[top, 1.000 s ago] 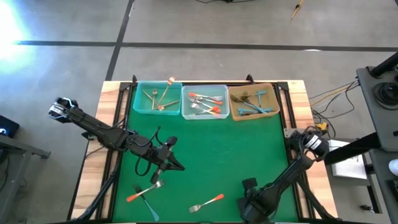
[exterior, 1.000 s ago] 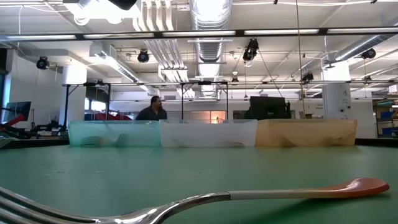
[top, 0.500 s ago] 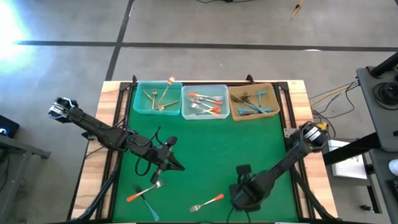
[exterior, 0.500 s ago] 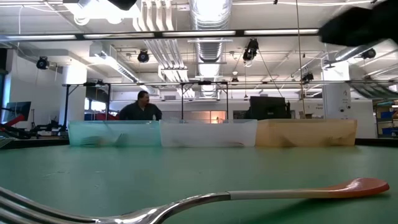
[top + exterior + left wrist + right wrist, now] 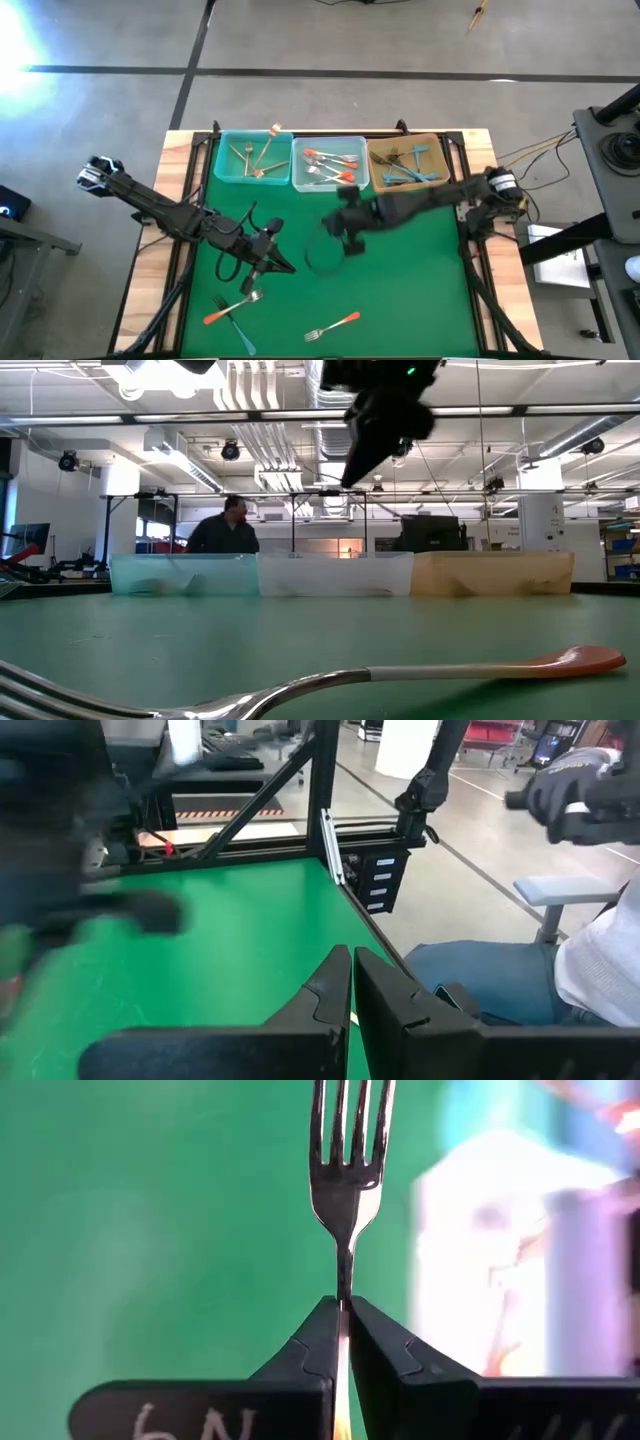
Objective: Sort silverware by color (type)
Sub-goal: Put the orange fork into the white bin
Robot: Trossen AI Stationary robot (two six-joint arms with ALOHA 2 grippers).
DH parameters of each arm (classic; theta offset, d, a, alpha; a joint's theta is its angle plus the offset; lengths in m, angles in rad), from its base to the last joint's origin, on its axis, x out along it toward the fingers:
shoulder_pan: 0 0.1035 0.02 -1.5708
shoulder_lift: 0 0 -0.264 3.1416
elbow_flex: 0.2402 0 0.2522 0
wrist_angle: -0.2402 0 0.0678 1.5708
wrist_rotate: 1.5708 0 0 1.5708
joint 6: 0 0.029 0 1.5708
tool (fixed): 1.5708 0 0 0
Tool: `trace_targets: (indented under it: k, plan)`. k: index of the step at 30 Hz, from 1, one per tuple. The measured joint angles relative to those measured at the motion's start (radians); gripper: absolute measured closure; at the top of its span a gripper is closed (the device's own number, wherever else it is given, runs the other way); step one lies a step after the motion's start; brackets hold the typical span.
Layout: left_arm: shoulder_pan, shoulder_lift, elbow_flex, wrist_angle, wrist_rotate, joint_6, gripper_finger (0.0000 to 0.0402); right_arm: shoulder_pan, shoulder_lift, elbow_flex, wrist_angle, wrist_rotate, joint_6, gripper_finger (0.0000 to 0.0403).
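my right gripper [image 5: 335, 240] has swung from the worktop's [image 5: 400, 270] near edge up to the middle, closed tight on a fork [image 5: 346, 1170]. the handle shows orange, so it goes in the middle bin. my left gripper [image 5: 285, 266] waits closed, holding nothing.

Readable text: one item only. Handwritten white marks on the dark body of the right gripper [image 5: 342, 1320], seen in the right wrist view at the edge of the picture, partly cut off. They look like "6N", though the second character is uncertain. Nothing legible elsewhere: no readable labels on the bins, the table, the arms or the forks; room signs and screens beyond the far edge of the table too small or blurred to read.
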Motion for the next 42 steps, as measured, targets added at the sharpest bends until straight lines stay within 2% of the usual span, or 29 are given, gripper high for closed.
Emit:
trace_targets:
  k: [4, 7, 10, 16, 20, 26, 28, 30, 33, 35, 38, 42]
  plan:
    - [0.000, -0.019, 0.000, -0.015, 0.000, 0.005, 0.0401, -0.165, -0.001, 0.000, 0.142, 0.000, -0.127, 0.0393]
    - [0.000, -0.024, 0.000, -0.017, 0.000, 0.013, 0.0401, -0.272, -0.002, 0.000, 0.235, -0.004, -0.143, 0.0393]
    - [0.000, -0.024, 0.000, -0.020, 0.000, 0.030, 0.0401, -0.353, 0.004, 0.000, 0.295, -0.062, -0.130, 0.0393]
    - [0.000, -0.023, 0.000, -0.027, 0.000, 0.032, 0.0401, -0.443, 0.029, -0.001, 0.308, -0.078, -0.016, 0.0381]
    - [0.000, -0.023, 0.000, -0.036, 0.000, 0.032, 0.0401, -0.460, 0.023, -0.001, 0.307, -0.078, 0.006, 0.0365]
    - [0.000, -0.023, 0.000, -0.037, 0.000, 0.032, 0.0401, -0.449, 0.014, 0.000, 0.287, -0.111, 0.024, 0.0335]
    - [0.000, -0.023, 0.000, -0.041, 0.000, 0.032, 0.0401, -0.436, 0.012, 0.000, 0.244, -0.165, 0.085, 0.0323]
    - [0.000, -0.023, 0.000, -0.044, 0.000, 0.031, 0.0401, -0.417, 0.004, 0.000, 0.180, -0.300, 0.183, 0.0311]
    - [0.000, -0.023, 0.000, -0.057, 0.000, 0.031, 0.0401, -0.376, -0.008, 0.000, 0.076, -0.582, 0.340, 0.0297]
    - [0.000, -0.023, 0.000, -0.059, 0.000, 0.030, 0.0401, -0.327, -0.008, 0.000, 0.007, -0.697, 0.397, 0.0294]
    - [0.000, -0.023, 0.000, -0.058, 0.000, 0.029, 0.0401, -0.206, -0.002, -0.001, -0.047, -0.702, 0.417, 0.0294]
    - [0.000, -0.023, 0.000, -0.058, 0.000, 0.028, 0.0401, -0.037, 0.024, -0.003, -0.028, -0.679, 0.409, 0.0295]
